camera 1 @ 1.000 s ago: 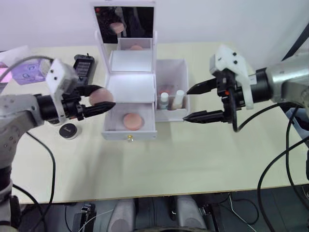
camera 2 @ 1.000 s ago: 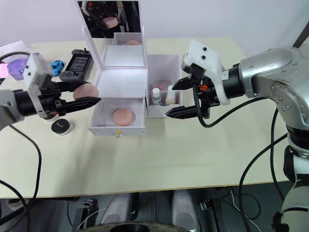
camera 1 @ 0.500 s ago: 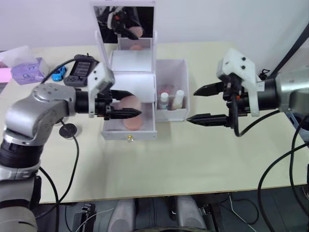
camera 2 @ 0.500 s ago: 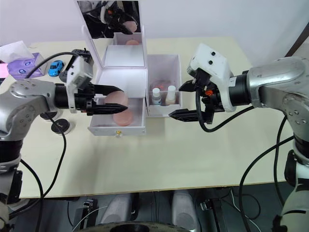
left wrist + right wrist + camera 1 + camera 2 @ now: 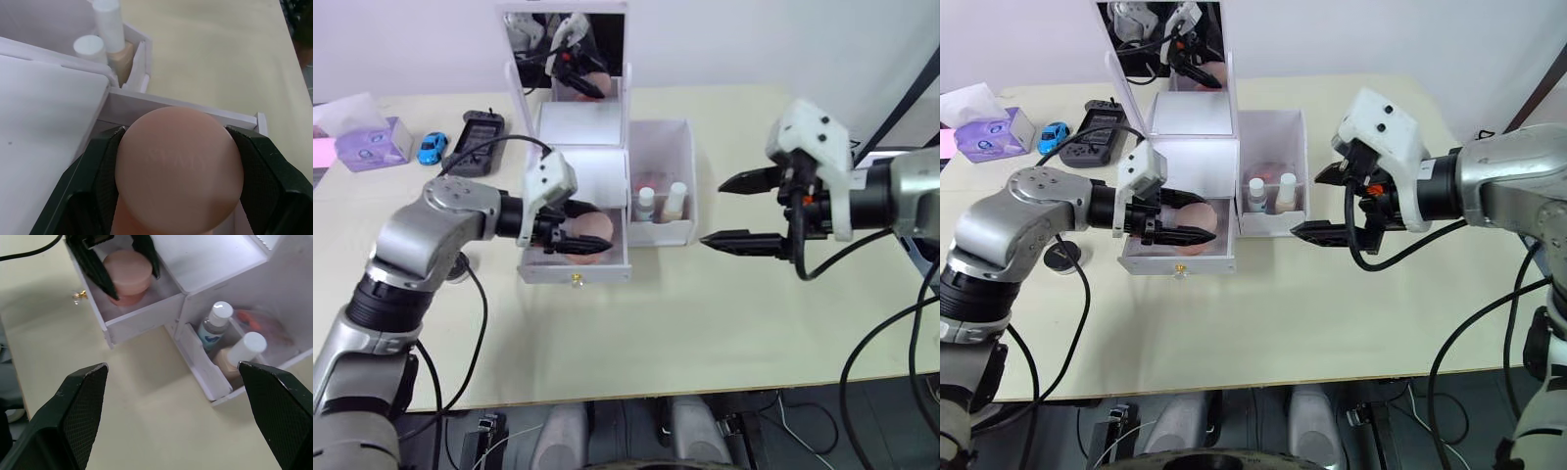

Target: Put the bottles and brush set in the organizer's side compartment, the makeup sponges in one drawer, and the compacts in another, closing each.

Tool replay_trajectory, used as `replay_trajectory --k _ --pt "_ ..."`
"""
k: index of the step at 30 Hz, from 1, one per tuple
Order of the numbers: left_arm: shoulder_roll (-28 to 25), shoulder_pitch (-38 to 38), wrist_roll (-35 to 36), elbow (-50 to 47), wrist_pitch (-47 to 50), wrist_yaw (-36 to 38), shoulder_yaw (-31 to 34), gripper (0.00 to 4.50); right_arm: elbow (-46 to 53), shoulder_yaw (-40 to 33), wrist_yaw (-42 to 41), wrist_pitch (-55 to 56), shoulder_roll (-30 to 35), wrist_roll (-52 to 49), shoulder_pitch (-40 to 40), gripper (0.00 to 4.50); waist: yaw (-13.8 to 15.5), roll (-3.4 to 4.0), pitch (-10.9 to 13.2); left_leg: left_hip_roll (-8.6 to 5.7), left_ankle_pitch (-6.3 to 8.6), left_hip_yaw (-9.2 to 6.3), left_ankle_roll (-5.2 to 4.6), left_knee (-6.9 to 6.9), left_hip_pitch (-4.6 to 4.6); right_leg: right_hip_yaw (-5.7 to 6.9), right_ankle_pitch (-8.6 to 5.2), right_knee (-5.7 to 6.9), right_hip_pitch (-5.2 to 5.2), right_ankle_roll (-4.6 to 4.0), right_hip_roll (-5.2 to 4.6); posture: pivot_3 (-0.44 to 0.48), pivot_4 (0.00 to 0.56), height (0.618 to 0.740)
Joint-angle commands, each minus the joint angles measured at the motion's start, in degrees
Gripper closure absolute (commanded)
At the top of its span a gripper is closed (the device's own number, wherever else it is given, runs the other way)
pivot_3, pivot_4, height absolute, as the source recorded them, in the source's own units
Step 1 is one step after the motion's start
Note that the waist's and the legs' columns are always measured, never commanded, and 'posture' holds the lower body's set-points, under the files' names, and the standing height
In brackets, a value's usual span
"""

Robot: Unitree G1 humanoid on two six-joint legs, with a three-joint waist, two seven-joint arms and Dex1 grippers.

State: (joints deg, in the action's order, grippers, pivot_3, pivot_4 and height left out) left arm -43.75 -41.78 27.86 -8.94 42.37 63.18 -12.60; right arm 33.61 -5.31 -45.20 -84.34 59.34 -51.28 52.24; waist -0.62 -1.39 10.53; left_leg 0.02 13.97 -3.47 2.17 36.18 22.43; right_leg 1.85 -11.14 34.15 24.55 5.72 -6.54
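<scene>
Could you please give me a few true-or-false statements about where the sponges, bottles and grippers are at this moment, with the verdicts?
1. The left gripper holds a pink makeup sponge over the open drawer. True.
2. The right gripper is shut on a bottle. False: its fingers are spread wide and hold nothing.
3. Both white-capped bottles stand in the side compartment. True.
4. The open drawer is the upper one, and it is fully shut. False: it is pulled out toward the robot.
5. A black compact lies on the table to the organizer's left. True.
</scene>
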Motion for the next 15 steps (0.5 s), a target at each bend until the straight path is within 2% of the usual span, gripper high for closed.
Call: replay_trajectory --k 1,15 --pt "0.82 -1.87 -1.16 -0.38 -1.25 0.33 0.41 1.81 1.23 -2.38 0.99 -0.17 0.96 -1.28 0.34 0.00 -0.03 0.00 0.00 0.00 0.00 0.00 0.00 0.01 0.00 0.00 0.00 0.01 0.00 0.00 0.00 0.000 0.150 0.740" --pt "1.43 -2.56 -4.80 2.35 -3.00 3.49 0.05 1.81 1.28 -3.09 3.66 -0.11 1.70 -3.38 0.01 0.00 -0.03 0.00 0.00 0.00 0.00 0.00 0.00 0.00 0.00 0.00 0.00 0.01 0.00 0.00 0.00 0.000 0.150 0.740"
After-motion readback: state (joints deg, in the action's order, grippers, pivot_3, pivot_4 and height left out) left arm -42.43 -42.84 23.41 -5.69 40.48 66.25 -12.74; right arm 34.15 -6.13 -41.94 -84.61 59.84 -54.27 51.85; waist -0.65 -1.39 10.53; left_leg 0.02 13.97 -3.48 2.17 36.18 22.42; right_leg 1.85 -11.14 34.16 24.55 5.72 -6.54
